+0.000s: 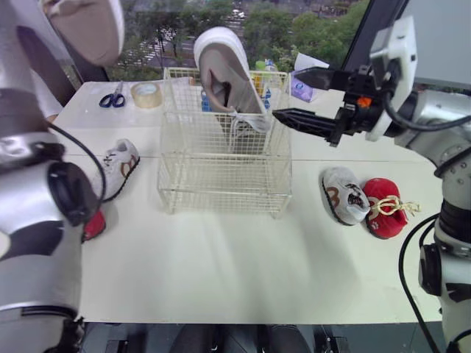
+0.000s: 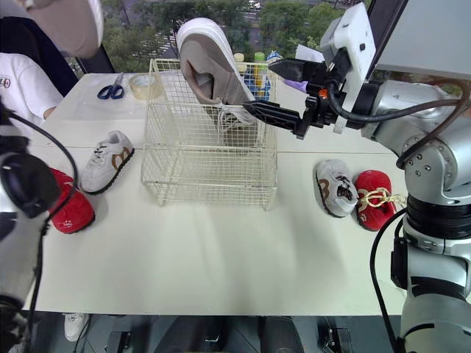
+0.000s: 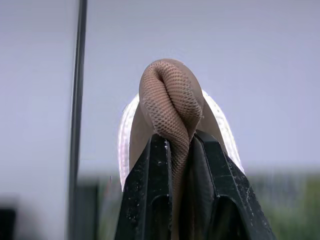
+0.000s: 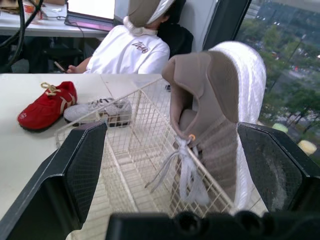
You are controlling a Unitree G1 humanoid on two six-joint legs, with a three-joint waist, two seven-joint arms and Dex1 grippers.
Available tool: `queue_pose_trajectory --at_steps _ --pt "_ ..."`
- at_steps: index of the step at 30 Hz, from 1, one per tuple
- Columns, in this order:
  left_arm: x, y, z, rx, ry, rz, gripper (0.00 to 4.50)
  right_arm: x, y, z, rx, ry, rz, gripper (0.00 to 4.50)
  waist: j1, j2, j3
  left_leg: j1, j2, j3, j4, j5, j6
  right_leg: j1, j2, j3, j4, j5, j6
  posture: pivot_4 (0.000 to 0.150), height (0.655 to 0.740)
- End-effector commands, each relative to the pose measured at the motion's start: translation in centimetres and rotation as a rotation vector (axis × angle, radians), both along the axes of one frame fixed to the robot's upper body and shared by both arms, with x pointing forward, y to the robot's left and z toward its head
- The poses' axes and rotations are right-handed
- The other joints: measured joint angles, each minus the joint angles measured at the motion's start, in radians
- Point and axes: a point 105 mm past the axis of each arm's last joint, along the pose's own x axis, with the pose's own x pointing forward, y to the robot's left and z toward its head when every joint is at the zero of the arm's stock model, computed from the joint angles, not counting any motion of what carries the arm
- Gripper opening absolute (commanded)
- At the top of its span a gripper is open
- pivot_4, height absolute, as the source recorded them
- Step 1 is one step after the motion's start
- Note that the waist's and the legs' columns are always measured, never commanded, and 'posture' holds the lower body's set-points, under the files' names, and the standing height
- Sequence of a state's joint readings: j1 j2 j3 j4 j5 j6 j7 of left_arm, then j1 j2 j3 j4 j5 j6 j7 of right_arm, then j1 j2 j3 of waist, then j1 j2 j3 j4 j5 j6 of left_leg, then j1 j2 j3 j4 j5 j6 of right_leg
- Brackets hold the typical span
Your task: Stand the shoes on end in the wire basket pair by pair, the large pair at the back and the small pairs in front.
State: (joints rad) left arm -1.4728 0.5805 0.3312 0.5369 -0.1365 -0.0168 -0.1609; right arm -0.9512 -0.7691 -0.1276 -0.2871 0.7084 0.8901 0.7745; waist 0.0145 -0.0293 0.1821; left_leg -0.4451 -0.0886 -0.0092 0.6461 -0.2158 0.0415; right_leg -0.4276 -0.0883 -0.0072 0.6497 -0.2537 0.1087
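A large taupe shoe with a white sole (image 1: 224,77) stands on end, heel up, at the back of the wire basket (image 1: 221,187), its laces hanging over the rim. My right gripper (image 1: 287,94) is open just to the right of that shoe, with nothing between its fingers. High at the far left, my left gripper (image 3: 180,142) is shut on the heel fabric of the second large taupe shoe (image 1: 85,26). On the table lie small shoes: a white-brown one (image 1: 118,165) and a red one (image 2: 66,206) to the left of the basket, a white-brown one (image 1: 344,195) and a red one (image 1: 386,207) to its right.
Scissors (image 1: 112,97) and a tape roll (image 1: 146,94) lie at the table's back left. Bottles and a purple packet (image 1: 302,88) stand behind the basket. A person in a white shirt (image 2: 22,84) sits beyond the left edge.
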Motion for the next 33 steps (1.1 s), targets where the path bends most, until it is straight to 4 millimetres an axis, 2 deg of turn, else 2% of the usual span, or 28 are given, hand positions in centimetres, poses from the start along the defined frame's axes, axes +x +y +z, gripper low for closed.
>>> queue_pose_trajectory --at_steps 1,5,10,14,20,25,30,33 --pt "-1.0 -2.2 0.5 0.001 -0.107 -0.026 0.41 -1.1 -0.6 2.4 -0.014 -0.099 -0.022 4.50 -0.001 0.000 0.000 0.000 0.000 0.000 0.001 0.000 0.000 0.001 0.000 0.000 0.000 0.001 0.001 0.150 0.7358" --pt "-0.2 -4.3 -0.7 0.006 -0.093 -0.089 0.41 -1.3 -1.4 2.8 -0.039 -0.110 -0.067 4.50 -0.002 0.000 0.000 0.000 0.000 0.000 0.002 -0.003 0.005 0.000 0.000 0.000 0.000 0.002 0.001 0.150 0.7358" --pt "0.5 -7.7 -2.4 0.029 -0.040 -0.184 0.41 -1.4 -2.7 2.8 -0.051 -0.105 -0.122 4.50 -0.003 0.000 0.000 0.000 0.000 0.000 0.001 0.000 0.001 0.000 0.001 0.000 0.000 0.002 0.001 0.150 0.7358" --pt "1.5 -8.2 -4.0 0.011 0.017 -0.196 0.41 -0.9 -3.7 2.9 -0.035 -0.109 -0.166 4.50 0.000 0.000 0.000 0.000 0.000 0.000 0.001 -0.001 0.001 0.001 0.000 0.000 -0.001 0.002 0.001 0.150 0.7358" --pt "3.2 -9.8 -5.6 -0.006 0.044 -0.238 0.41 -0.9 -3.2 2.7 -0.017 -0.104 -0.149 4.50 0.005 0.000 -0.001 0.001 0.000 0.000 0.003 -0.003 0.006 0.002 0.000 0.000 0.000 0.002 0.001 0.150 0.7358" --pt "4.7 -11.2 -7.7 0.009 0.073 -0.230 0.41 -1.1 -3.4 2.8 -0.009 -0.111 -0.164 4.50 0.031 0.000 -0.001 0.001 0.000 0.000 0.005 -0.003 0.006 0.003 0.000 0.000 0.000 0.002 0.001 0.150 0.7358" --pt "5.3 -13.3 -9.8 0.127 0.083 -0.181 0.41 -1.4 -3.2 2.5 0.000 -0.107 -0.161 4.50 0.044 0.000 -0.003 0.002 0.000 0.000 0.006 -0.005 0.006 0.005 0.000 0.000 -0.002 0.003 0.003 0.150 0.7358" --pt "5.7 -13.3 -10.6 0.126 0.095 -0.157 0.41 -1.4 -3.0 2.4 0.011 -0.105 -0.156 4.50 0.052 0.000 -0.004 0.003 0.000 0.000 0.007 -0.006 0.006 0.007 0.000 0.000 -0.002 0.004 0.002 0.150 0.7358"
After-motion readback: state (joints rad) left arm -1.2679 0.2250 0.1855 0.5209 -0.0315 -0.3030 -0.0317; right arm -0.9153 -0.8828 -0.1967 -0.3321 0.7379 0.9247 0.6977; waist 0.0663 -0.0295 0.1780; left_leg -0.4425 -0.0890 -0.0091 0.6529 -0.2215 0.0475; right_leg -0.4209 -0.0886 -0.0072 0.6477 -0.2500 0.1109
